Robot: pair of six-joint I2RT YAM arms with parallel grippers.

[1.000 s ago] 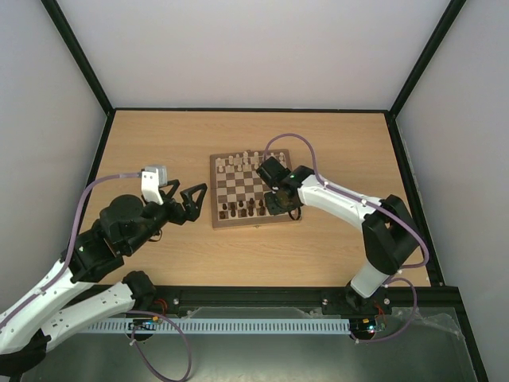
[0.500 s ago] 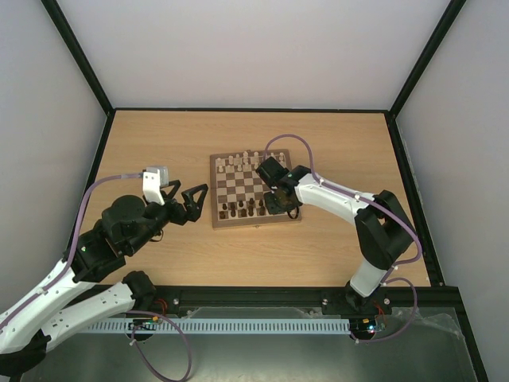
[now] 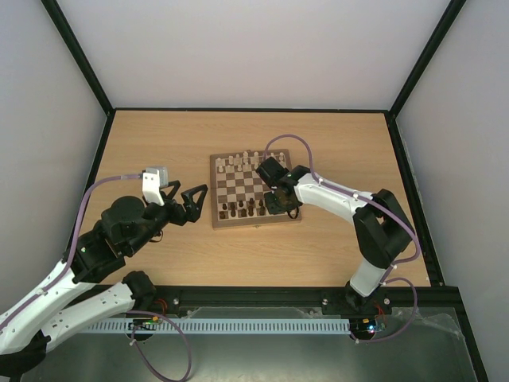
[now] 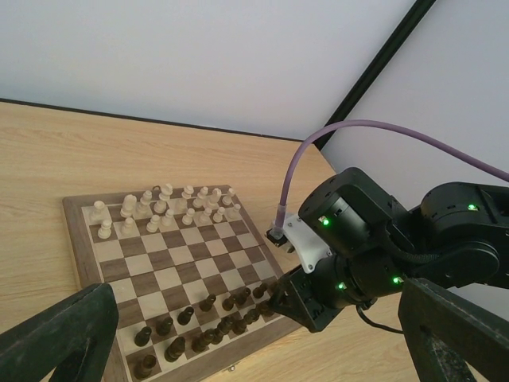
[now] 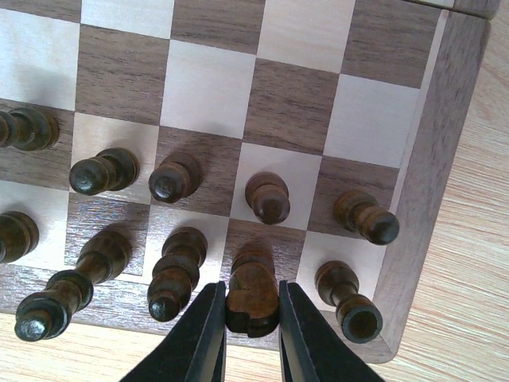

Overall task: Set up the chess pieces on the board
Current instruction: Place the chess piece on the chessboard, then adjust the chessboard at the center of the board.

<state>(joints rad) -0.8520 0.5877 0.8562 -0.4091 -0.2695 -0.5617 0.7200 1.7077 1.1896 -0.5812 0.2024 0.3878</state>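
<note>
The board point(image 3: 235, 188) lies mid-table, with dark brown chess pieces point(image 3: 242, 209) in its two near rows. My right gripper point(image 3: 280, 204) is at the board's near right corner. In the right wrist view it point(image 5: 251, 301) is shut on a dark knight point(image 5: 252, 290), held upright over the dark square second from the corner in the nearest row. A dark rook point(image 5: 350, 302) stands on the corner square beside it, with pawns point(image 5: 267, 197) in the row beyond. My left gripper point(image 3: 191, 200) is open and empty, just left of the board, and faces the board point(image 4: 171, 259).
Pale cream pieces point(image 3: 243, 161) fill the board's far rows, also shown in the left wrist view point(image 4: 167, 208). The board's dark brown border point(image 5: 429, 199) runs right of the rook. Bare wooden tabletop point(image 3: 342, 143) surrounds the board. Black frame posts stand at the table's corners.
My right gripper has shifted slightly left and inward over the board's near right corner. The left arm has not moved.
</note>
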